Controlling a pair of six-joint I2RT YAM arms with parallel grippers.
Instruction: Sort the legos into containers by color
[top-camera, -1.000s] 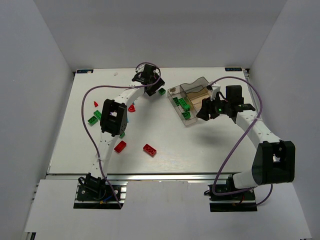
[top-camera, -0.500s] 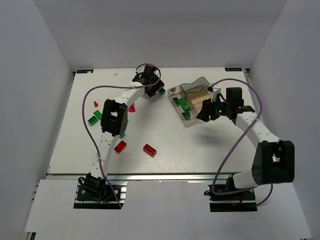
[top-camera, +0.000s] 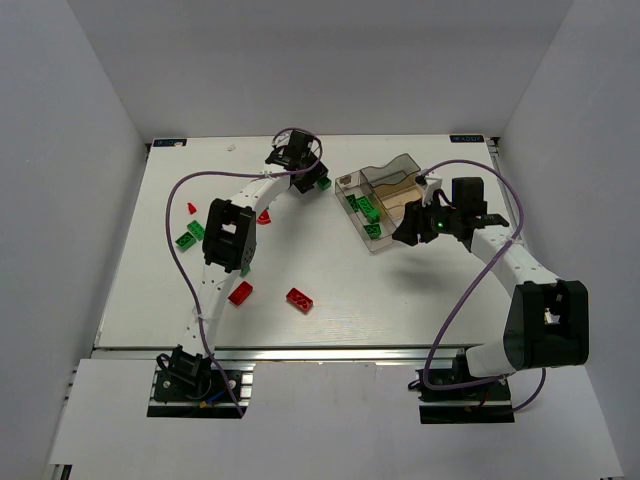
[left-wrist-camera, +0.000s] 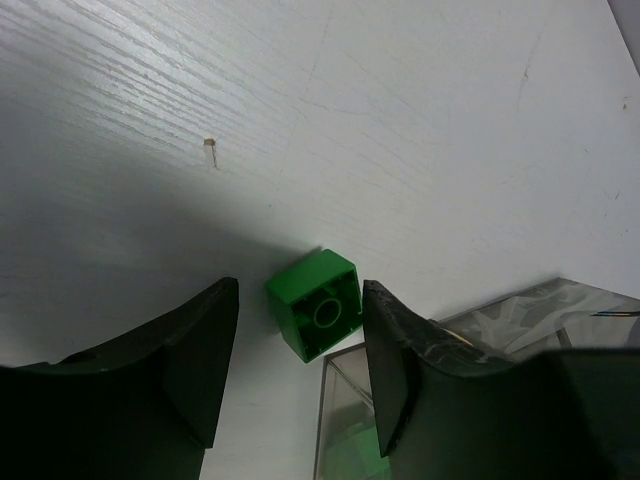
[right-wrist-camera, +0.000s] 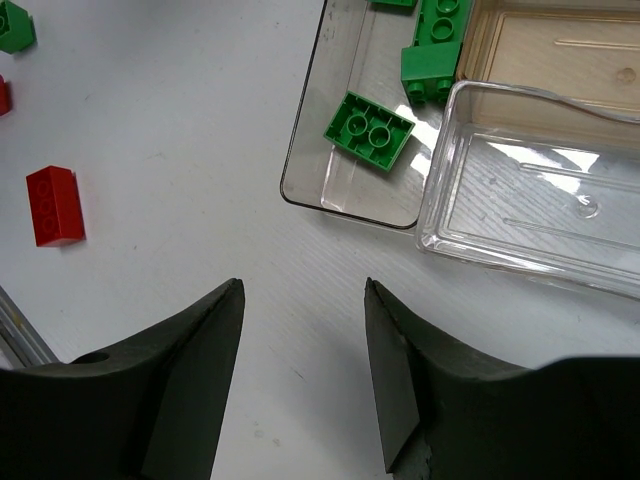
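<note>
Well, near my bases a red brick (top-camera: 299, 299) lies on the table (top-camera: 380, 300). Farther out, my right pincer (right-wrist-camera: 302, 290) hangs spread over the table just beside the tray (right-wrist-camera: 300, 170), holding nothing (some green bricks (right-wrist-camera: 369, 130) lie in its long section). Farthest, my left pincer (left-wrist-camera: 298, 288) is spread around a green brick (left-wrist-camera: 315, 318) on the table, near the tray corner; only the left finger stands clearly apart from it.

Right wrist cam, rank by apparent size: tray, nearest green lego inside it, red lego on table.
1. tray: largest by far.
2. green lego and red lego: look about alike, too close to rank.
</note>
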